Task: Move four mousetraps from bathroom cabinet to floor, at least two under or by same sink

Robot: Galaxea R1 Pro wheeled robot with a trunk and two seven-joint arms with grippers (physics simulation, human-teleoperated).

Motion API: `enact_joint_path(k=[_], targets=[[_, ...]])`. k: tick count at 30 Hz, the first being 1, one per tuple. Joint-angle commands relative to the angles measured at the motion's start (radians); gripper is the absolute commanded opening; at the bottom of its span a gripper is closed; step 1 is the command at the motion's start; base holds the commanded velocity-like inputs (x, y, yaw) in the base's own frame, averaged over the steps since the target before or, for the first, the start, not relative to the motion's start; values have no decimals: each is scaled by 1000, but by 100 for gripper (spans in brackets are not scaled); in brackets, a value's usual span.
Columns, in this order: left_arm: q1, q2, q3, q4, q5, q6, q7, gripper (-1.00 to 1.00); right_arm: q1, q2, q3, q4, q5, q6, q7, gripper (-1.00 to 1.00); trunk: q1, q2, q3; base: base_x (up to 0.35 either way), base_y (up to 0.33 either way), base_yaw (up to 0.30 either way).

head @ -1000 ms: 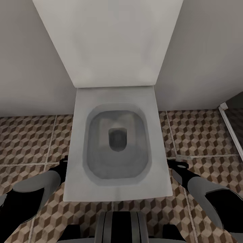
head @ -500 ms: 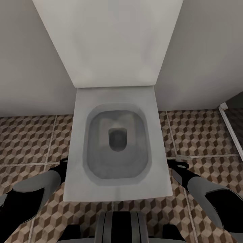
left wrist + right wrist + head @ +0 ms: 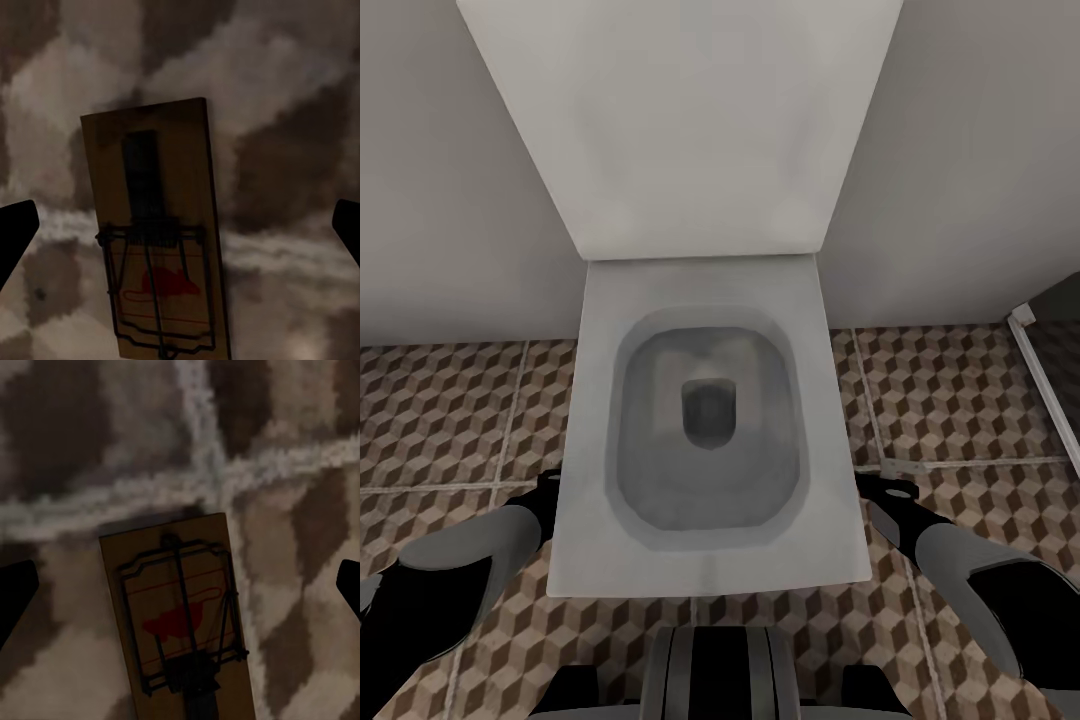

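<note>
Both grippers (image 3: pixel 180 225) (image 3: pixel 180 585) spread wide over a mousetrap (image 3: pixel 157 232) (image 3: pixel 180 615) each on the bathroom floor (image 3: pixel 440 410); you risk leaving them by the toilet (image 3: pixel 705 430), not the sink.

Grey-and-black arms (image 3: pixel 450 580), seemingly black wrists, grey ribbed trunk (image 3: pixel 720 672).

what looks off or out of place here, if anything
Two mousetraps lie on the patterned tile floor, one below each open gripper: one in the left wrist view, one in the right wrist view. The head view faces a white toilet, not a sink. Nothing looks spilled or broken.
</note>
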Motion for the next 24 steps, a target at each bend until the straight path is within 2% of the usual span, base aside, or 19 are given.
enact_joint_path(k=[1,24], targets=[[-1,0,-8,-1,5,5,3,100,0,0,8,0,-11,-3,-2,100,0,0,0,0,0,0],[0,2,-9,-1,5,4,3,100,0,-1,7,-1,-11,-5,-2,100,0,0,0,0,0,0]])
